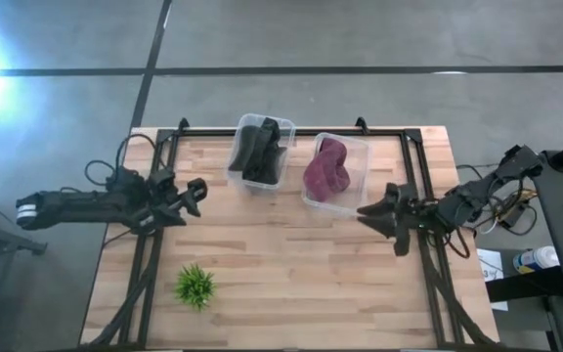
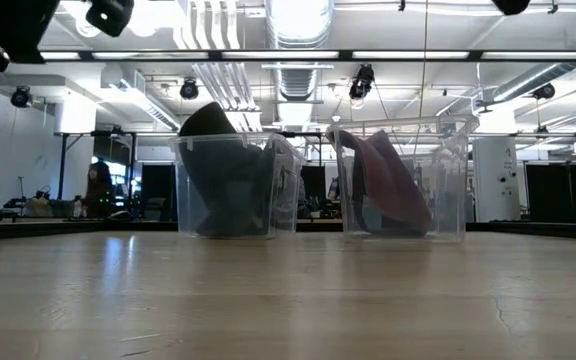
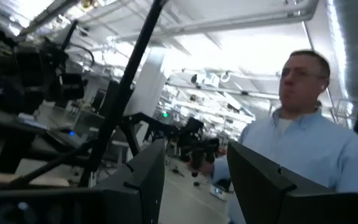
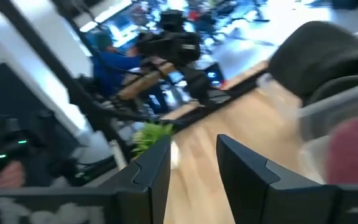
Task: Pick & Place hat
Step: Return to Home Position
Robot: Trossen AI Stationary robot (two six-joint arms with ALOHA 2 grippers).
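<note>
Two hats sit in clear plastic bins at the table's far side. The black hat [image 1: 259, 150] [image 2: 218, 170] stands in the left bin [image 1: 245, 176], and the maroon hat [image 1: 326, 169] [image 2: 393, 185] leans in the right bin [image 1: 358, 161]. My left gripper [image 1: 194, 197] [image 3: 194, 186] hovers open above the table, left of the black hat's bin, and touches nothing. Just right of the maroon hat's bin, my right gripper [image 1: 377, 217] [image 4: 191, 177] also hovers open, holding nothing. The right wrist view shows the black hat [image 4: 319, 53] and the maroon hat [image 4: 353, 152].
A small green plant [image 1: 195, 286] [image 4: 151, 135] stands near the table's near left corner. Bare wood lies between the bins and the near edge [image 1: 291, 293]. A person in a light blue shirt [image 3: 303, 143] stands beyond the table.
</note>
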